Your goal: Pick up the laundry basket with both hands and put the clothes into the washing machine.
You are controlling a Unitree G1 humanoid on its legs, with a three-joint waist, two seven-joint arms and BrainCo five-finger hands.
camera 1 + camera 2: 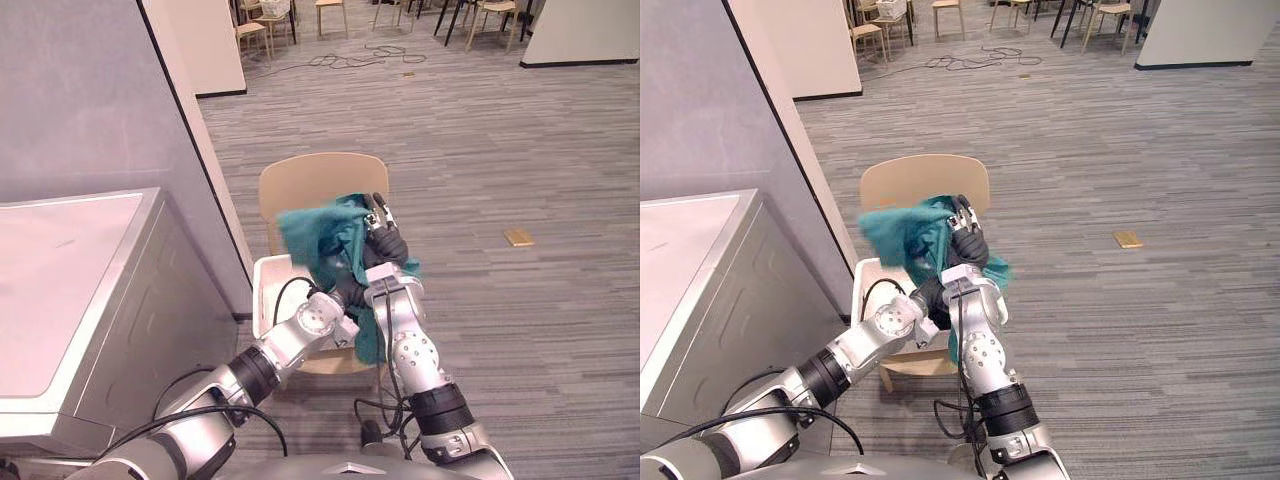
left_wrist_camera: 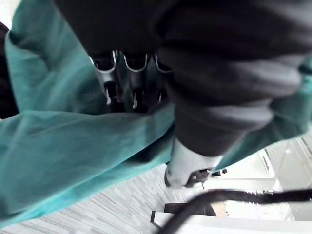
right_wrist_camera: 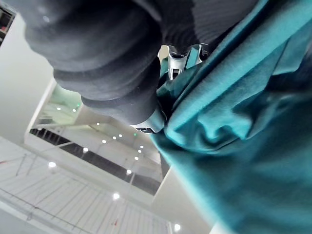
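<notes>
The right hand (image 1: pixel 384 243) was raised with its fingers (image 1: pixel 379 213) closed on a teal cloth (image 1: pixel 308 233), which spread out to that hand's left and hung down below it. Just beneath it the left hand (image 1: pixel 349 291) reached up into the same cloth; its fingers (image 2: pixel 113 77) ran into a fold, so I cannot tell their grip. Below both hands a white laundry basket (image 1: pixel 266 285) sat on a wooden chair (image 1: pixel 320 180). A washing machine (image 1: pixel 70 290) stood well to their left.
</notes>
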